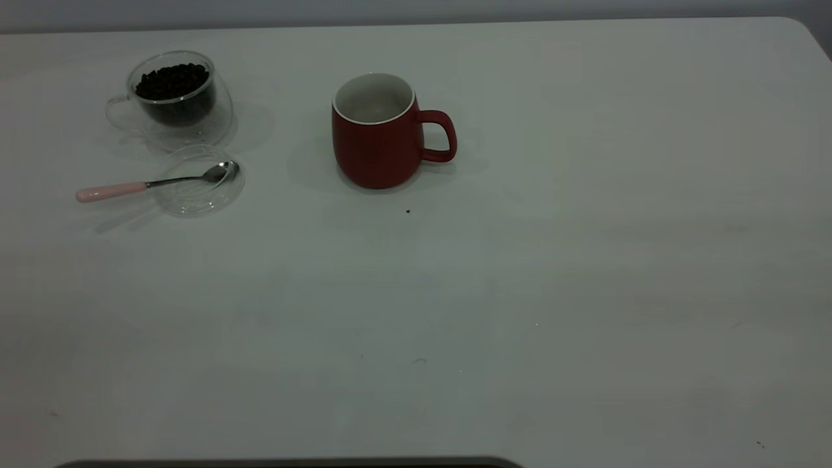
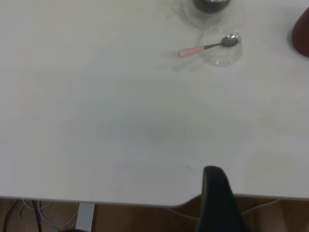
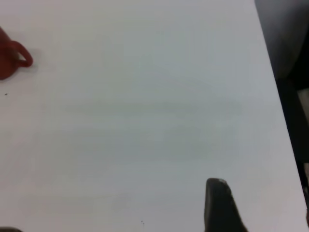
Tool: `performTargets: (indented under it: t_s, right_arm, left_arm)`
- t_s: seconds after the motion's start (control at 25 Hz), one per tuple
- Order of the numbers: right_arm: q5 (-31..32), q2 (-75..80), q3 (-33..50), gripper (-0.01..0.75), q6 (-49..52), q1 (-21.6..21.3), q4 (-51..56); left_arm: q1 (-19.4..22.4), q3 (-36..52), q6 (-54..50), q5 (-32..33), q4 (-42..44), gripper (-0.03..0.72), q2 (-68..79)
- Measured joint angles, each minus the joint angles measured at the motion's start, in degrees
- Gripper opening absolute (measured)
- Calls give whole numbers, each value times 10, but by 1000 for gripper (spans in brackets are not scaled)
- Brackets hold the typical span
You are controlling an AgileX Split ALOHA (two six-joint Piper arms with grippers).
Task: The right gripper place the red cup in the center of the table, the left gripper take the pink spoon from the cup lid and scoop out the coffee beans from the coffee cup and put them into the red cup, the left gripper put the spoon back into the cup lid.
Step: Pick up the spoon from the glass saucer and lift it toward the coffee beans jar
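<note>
Left gripper (image 2: pixel 218 200) hangs back at the near edge of the desk (image 1: pixel 520 292), touching nothing, and with just one black finger in the wrist view I can't tell how wide it stands; same story for the right gripper (image 3: pixel 219 205), parked high by its own side. Farther out, the red cup (image 1: pixel 380 133) sits upright mid-desk looking empty, so placing seems done. Scooping hasn't begun: pink spoon (image 1: pixel 153 184) rests across the cup lid (image 1: pixel 201 195), coffee beans (image 1: pixel 172 81) fill the coffee cup (image 1: pixel 175 97) just behind.

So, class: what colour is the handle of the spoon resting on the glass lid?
Pale pink; the pink spoon shows best in the exterior view.
</note>
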Motion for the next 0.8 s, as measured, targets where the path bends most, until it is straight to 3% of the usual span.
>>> performTargets:
  t_s: [0.48, 0.64, 0.8]
  right_arm:
    - [0, 0, 0, 452, 0, 12, 0]
    - [0, 0, 0, 452, 0, 12, 0]
    - [0, 0, 0, 452, 0, 12, 0]
  left_arm:
    - [0, 0, -1, -6, 0, 505, 0]
    - [0, -15, -29, -50, 0, 505, 31]
    - [0, -36, -72, -125, -1, 505, 168]
